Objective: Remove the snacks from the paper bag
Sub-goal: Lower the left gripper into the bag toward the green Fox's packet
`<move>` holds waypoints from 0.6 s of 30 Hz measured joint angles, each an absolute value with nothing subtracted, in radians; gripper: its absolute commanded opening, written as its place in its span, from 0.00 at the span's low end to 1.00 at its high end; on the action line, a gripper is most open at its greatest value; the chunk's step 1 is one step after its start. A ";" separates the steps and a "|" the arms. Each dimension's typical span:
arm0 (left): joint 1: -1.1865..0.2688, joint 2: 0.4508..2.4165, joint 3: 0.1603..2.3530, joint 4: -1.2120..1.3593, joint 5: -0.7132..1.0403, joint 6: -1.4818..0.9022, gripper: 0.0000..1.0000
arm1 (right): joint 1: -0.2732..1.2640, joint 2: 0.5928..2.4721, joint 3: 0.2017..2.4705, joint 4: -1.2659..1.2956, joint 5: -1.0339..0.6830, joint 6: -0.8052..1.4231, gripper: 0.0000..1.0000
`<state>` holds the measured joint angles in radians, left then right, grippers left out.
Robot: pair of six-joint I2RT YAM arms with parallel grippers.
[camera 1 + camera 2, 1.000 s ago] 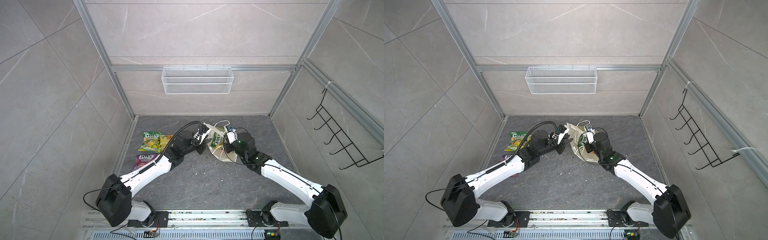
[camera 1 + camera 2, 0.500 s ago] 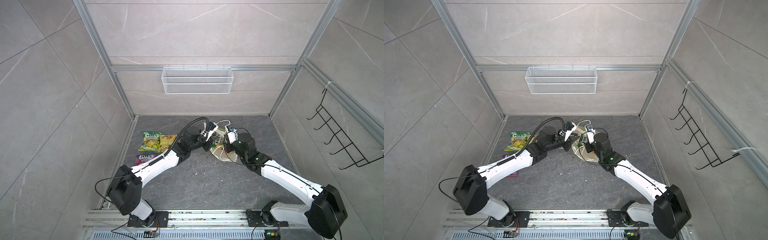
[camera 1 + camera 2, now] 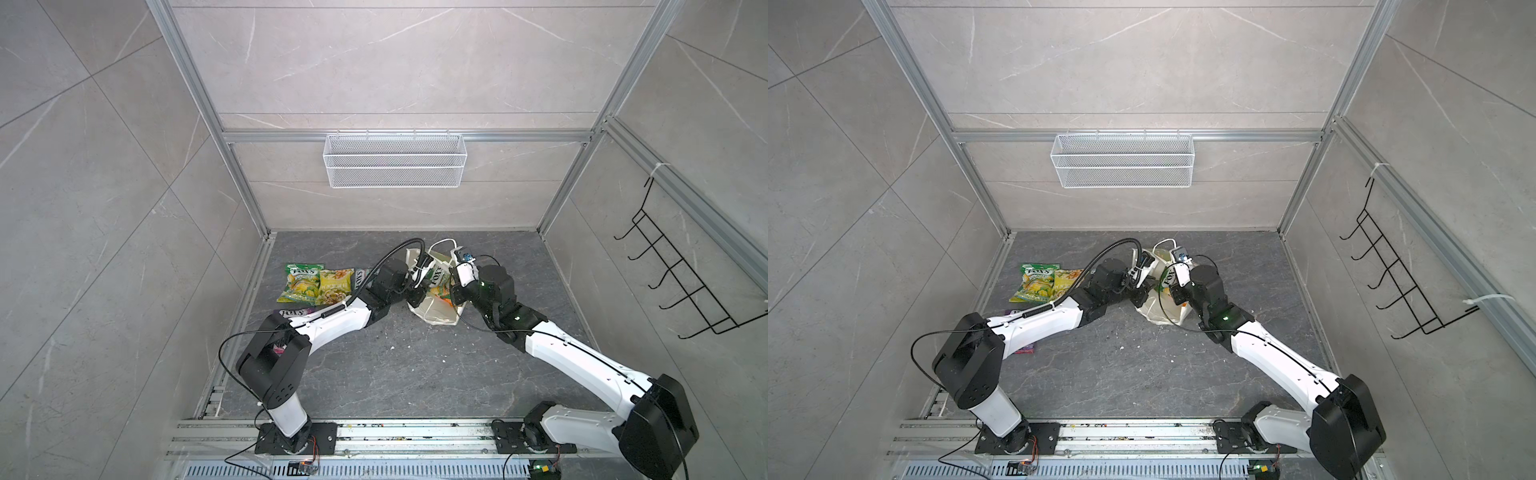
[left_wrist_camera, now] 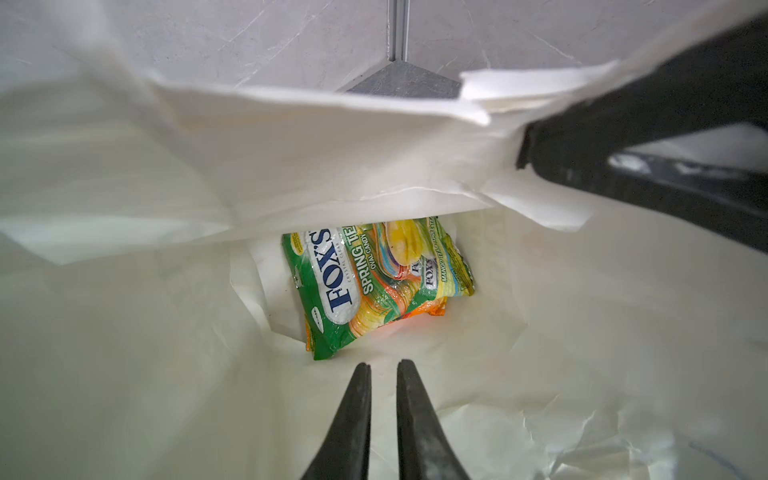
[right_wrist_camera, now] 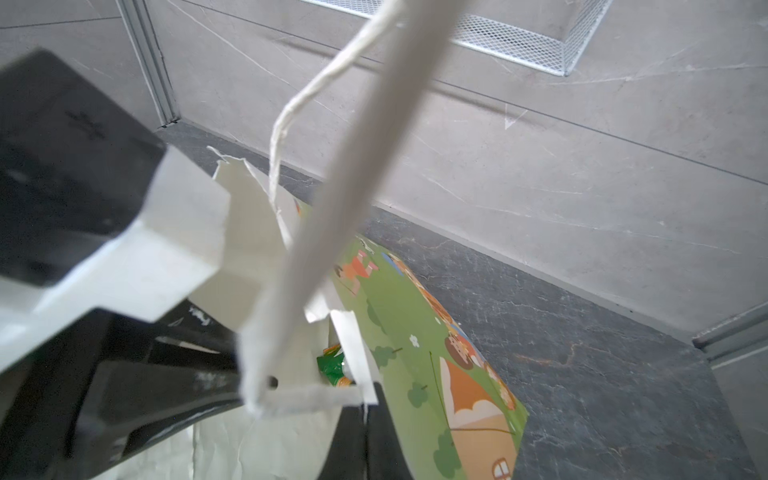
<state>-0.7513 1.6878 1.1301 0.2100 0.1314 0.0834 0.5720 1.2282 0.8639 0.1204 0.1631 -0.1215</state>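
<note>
**Fig. Reaching into the bag for the next snack.** My right hand is pinched on the rim of the paper bag, holding its mouth open above the table. My left hand is inside that mouth. Its fingers are nearly pressed together, with a slim gap and nothing between them.

The green FOX'S packet lies flat at the bottom of the bag, well below my fingertips. An orange edge beneath it may be another packet. A green-yellow packet, a yellow packet and a purple packet lie out on the table, well apart from the bag on my left arm's side.

To do this step well, I judge that I should:
- spread the left fingers before going deeper;
- take the packet by its near corner, edge-on;
- stay clear of the bag's paper wall;
- grip the rim firmly so the bag does not follow the packet out.
</note>
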 measured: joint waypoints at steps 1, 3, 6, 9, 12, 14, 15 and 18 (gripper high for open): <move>-0.751 1.691 1.128 0.211 0.127 0.081 0.17 | 0.572 1.228 0.864 0.121 0.155 -0.124 0.00; -0.751 1.706 1.124 0.210 0.106 0.072 0.17 | 0.572 1.228 0.863 0.121 0.126 -0.131 0.00; -0.751 1.735 1.122 0.210 0.084 0.061 0.17 | 0.572 1.228 0.860 0.122 0.099 -0.131 0.00; -0.751 1.746 1.111 0.208 0.061 0.049 0.18 | 0.572 1.219 0.852 0.125 0.096 -0.131 0.00; -0.751 1.742 1.090 0.219 0.049 0.039 0.19 | 0.572 1.202 0.847 0.124 0.099 -0.131 0.00; -0.751 1.733 1.068 0.226 0.046 0.036 0.20 | 0.572 1.198 0.844 0.124 0.104 -0.131 0.00; -0.751 1.726 1.059 0.226 0.043 0.035 0.20 | 0.572 1.197 0.841 0.125 0.105 -0.131 0.00; -0.751 1.705 1.042 0.226 0.034 0.032 0.27 | 0.572 1.195 0.836 0.126 0.114 -0.131 0.00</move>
